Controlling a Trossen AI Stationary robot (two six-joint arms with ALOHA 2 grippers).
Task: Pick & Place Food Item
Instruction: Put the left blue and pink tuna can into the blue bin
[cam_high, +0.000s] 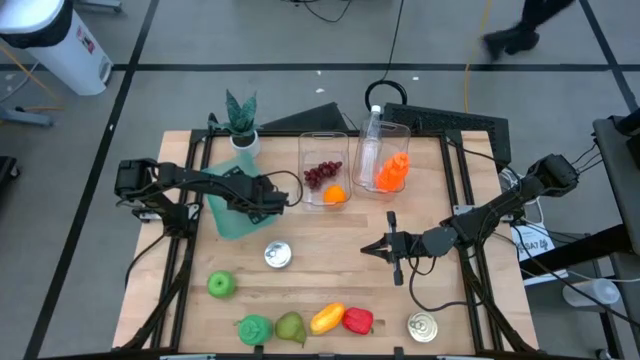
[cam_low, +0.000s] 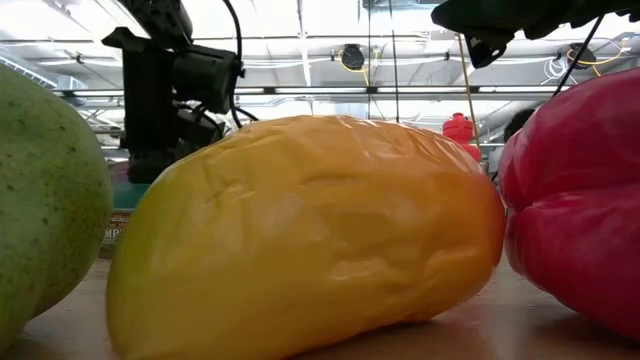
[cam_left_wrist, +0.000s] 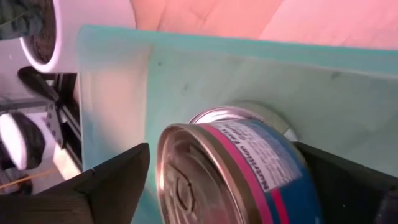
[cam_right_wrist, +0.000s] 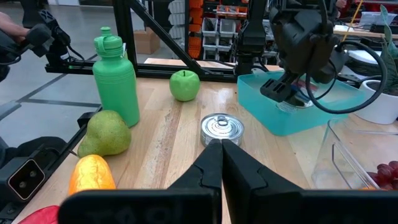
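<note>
A tin can (cam_left_wrist: 236, 174) with a blue and pink label sits inside the teal bin (cam_left_wrist: 249, 68), down on its floor. My left gripper (cam_left_wrist: 221, 152) is open and reaches down into the bin (cam_high: 232, 215), one finger on each side of the can. In the high view the left gripper (cam_high: 268, 196) hangs over the bin's right part. My right gripper (cam_right_wrist: 222, 149) is shut and empty. It hovers level above the table's middle right (cam_high: 372, 248), pointing toward the left. My left gripper has a dark finger (cam_left_wrist: 118, 180) standing a little clear of the can's side. The other finger (cam_left_wrist: 348, 186) lies behind the can's edge, and I cannot tell whether it touches the can.
A silver can (cam_high: 277, 255) stands mid-table, and a green apple (cam_high: 221, 285) lies to its left. Along the near edge lie a green bottle (cam_high: 255, 328), pear (cam_high: 290, 327), yellow fruit (cam_high: 328, 318), red pepper (cam_high: 357, 321) and another can (cam_high: 423, 327). Two clear containers (cam_high: 325, 170) and a potted plant (cam_high: 242, 125) stand at the back.
</note>
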